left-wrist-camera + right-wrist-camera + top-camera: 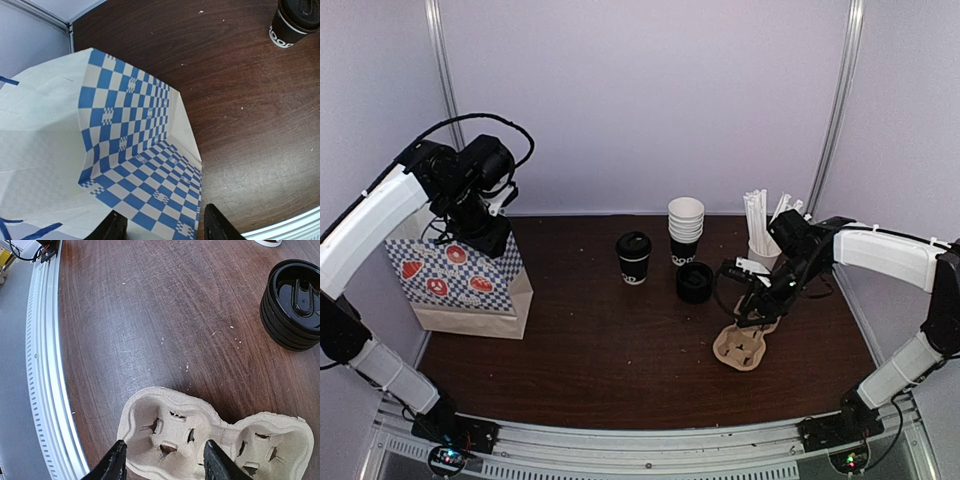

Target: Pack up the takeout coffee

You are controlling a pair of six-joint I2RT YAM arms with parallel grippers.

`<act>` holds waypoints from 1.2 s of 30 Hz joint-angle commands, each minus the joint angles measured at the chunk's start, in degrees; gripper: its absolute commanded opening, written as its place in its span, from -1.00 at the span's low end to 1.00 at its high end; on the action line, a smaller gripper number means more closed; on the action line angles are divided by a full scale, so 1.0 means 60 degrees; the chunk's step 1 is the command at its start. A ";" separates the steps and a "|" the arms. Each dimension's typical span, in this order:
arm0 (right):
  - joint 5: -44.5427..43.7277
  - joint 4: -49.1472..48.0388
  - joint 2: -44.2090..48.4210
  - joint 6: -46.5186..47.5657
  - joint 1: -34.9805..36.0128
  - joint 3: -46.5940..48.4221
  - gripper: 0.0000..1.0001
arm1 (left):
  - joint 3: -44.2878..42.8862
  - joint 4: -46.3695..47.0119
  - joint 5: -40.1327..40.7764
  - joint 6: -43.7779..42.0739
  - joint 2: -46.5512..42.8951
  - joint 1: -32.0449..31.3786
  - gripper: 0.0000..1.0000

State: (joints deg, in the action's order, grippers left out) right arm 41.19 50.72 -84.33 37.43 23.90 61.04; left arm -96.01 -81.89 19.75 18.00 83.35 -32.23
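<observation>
The takeout coffee (633, 258), a black cup with a black sip lid, stands upright at the table's middle back; its lower side shows in the left wrist view (294, 24). My left gripper (490, 232) is open and empty over the mouth of the checkered paper bag (460, 275), whose blue-and-white outside shows in the left wrist view (140, 150). My right gripper (752, 318) is open and empty just above the brown pulp cup carrier (740, 345), its fingertips (116, 462) straddling one carrier cell (165, 432).
A stack of cups (685, 230) stands behind a short stack of black lids (694, 282), also in the right wrist view (295, 305). A white cup of straws (760, 235) stands at the back right. The table's metal front rail (45, 370) runs close to the carrier.
</observation>
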 commanded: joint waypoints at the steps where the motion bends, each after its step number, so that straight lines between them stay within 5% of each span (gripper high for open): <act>1: -0.0347 0.0007 0.0332 0.0177 -0.0108 -0.0174 0.05 | -0.0687 0.0040 -0.0729 0.0009 -0.0134 0.0054 0.12; 11: -0.0190 0.0092 0.0228 0.0314 -0.0162 -0.0124 0.05 | -0.0900 -0.0317 -0.0584 0.0435 -0.0115 0.0054 0.13; 21: -0.0215 0.0141 0.0146 0.0361 -0.0162 -0.0131 0.05 | -0.0514 0.0071 0.1037 0.0807 -0.0020 0.0297 0.58; 25: -0.0294 0.0115 0.0132 0.0383 -0.0160 -0.0153 0.05 | -0.0380 0.0898 -0.0204 0.0664 0.0232 0.1324 0.61; 29: -0.0277 0.0123 -0.0006 0.0422 -0.0165 -0.0154 0.05 | -0.0664 0.1200 -0.0943 0.0633 0.0736 0.1845 0.43; 36: -0.0318 0.0263 -0.0301 0.0508 -0.0161 -0.0043 0.03 | -0.0888 0.1270 -0.2158 0.0870 0.1015 0.1885 -0.30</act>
State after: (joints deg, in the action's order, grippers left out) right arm 39.90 51.31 -85.58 39.72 23.11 60.49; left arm -99.13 -76.49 13.04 22.17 90.19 -20.99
